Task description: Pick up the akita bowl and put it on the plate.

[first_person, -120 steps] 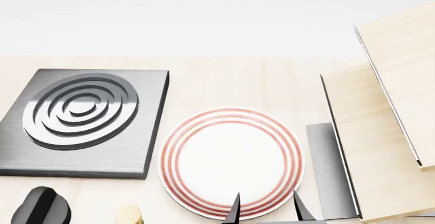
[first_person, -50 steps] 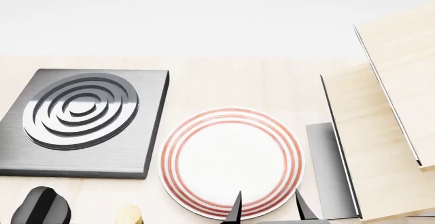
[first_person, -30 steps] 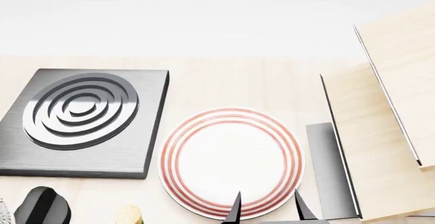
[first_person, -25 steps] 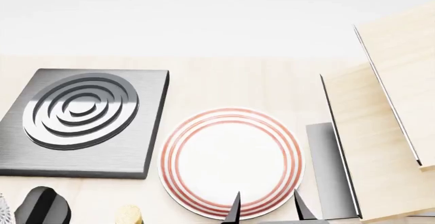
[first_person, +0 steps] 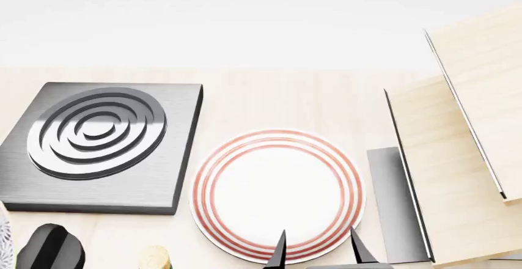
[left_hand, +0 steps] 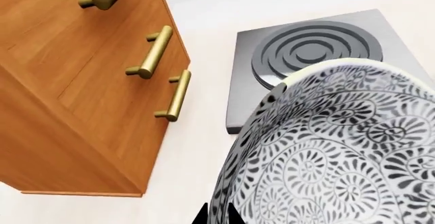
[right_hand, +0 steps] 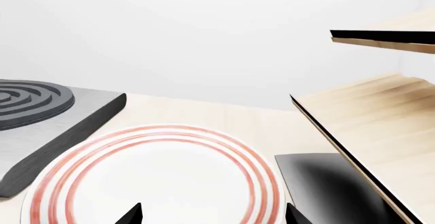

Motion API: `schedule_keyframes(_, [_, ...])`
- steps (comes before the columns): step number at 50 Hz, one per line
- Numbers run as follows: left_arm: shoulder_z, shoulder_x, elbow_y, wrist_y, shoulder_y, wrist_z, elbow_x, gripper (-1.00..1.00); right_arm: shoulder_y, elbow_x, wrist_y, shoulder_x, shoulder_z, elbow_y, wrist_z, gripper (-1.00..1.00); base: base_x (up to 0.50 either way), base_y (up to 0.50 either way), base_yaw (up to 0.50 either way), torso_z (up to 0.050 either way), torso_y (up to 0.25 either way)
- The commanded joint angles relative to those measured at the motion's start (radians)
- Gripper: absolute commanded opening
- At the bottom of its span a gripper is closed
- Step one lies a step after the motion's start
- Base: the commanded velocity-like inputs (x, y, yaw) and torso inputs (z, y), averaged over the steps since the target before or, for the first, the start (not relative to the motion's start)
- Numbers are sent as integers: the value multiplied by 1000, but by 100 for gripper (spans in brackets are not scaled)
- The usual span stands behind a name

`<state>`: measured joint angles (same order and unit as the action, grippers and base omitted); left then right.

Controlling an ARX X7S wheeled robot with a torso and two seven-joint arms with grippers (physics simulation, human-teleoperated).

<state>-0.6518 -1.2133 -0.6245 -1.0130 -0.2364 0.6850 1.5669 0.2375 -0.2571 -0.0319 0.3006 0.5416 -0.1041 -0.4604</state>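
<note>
The left gripper (left_hand: 216,215) pinches the rim of the deep grey-and-white floral akita bowl (left_hand: 340,152), its dark tips either side. Beyond it sits the square grey ringed burner (left_hand: 314,51). The right gripper (first_person: 318,252), jaws spread, hovers over the near edge of the flat white red-ringed plate (first_person: 277,192).

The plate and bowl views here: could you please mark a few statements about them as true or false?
1. The plate is bare. True.
2. The akita bowl rests on the burner. False: the left wrist view shows it close up, in front of the burner, not on it.
3. The right claw is open, with nothing between its tips. True.
4. The plate has blue rings. False: they are red.
5. The burner lies to the plate's right in the head view. False: it lies left.
</note>
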Motion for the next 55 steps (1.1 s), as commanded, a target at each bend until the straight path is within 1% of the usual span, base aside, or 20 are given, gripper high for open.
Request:
schedule_keyframes(1, [35,-46,8,30,52,37,31,-100,0,-2,1,3,2,5,-2,100,0,0,0,0,0])
schedule_keyframes(7, [77,-70,24,61,80,44,47,-100,0,-4,2,5,1,9,-5,100,0,0,0,0,0])
schedule_keyframes(11, [127,-109,37,99,113,62,73,-100,0,-7,-2,5,0,5,-3,100,0,0,0,0,0])
schedule_keyframes(21, [215,-174,52,163,157,84,97,-100,2,-10,-9,4,1,-7,-1,100,0,0,0,0,0])
schedule_keyframes(26, [374,-244,71,285,201,87,89,-100,4,-10,-10,2,2,-15,-2,100,0,0,0,0,0])
schedule_keyframes(31, [473,-309,77,389,236,95,109,-100,7,-18,-14,1,-1,-27,2,100,0,0,0,0,0])
schedule_keyframes(32, [498,-337,78,427,234,90,121,-100,5,-12,-17,1,1,-26,-1,100,0,0,0,0,0])
schedule_keyframes(34, [510,-355,72,448,240,94,129,-100,6,-17,-17,1,0,-28,2,100,0,0,0,0,0])
schedule_keyframes(40, [510,-357,66,445,261,88,139,-100,6,-22,-21,0,0,-34,5,100,0,0,0,0,0])
schedule_keyframes(41, [660,-207,95,295,411,119,112,-100,6,-21,-21,1,1,-35,4,100,0,0,0,0,0])
schedule_keyframes(42, [800,-127,125,145,561,148,113,-100,5,-20,-23,1,1,-35,3,100,0,0,0,0,0])
schedule_keyframes(43, [820,-105,134,91,711,155,113,-100,6,-21,-23,1,0,-39,5,100,0,0,0,0,0])
schedule_keyframes(44, [825,-98,138,85,853,159,112,-100,7,-22,-26,0,-1,-43,5,100,0,0,0,0,0])
schedule_keyframes(52, [855,-69,152,27,945,180,130,-100,8,-22,-27,-1,2,-48,4,100,0,0,0,0,1])
schedule_keyframes(55, [881,-40,175,-7,999,189,121,-100,8,-22,-31,-2,3,-53,6,100,0,0,0,0,0])
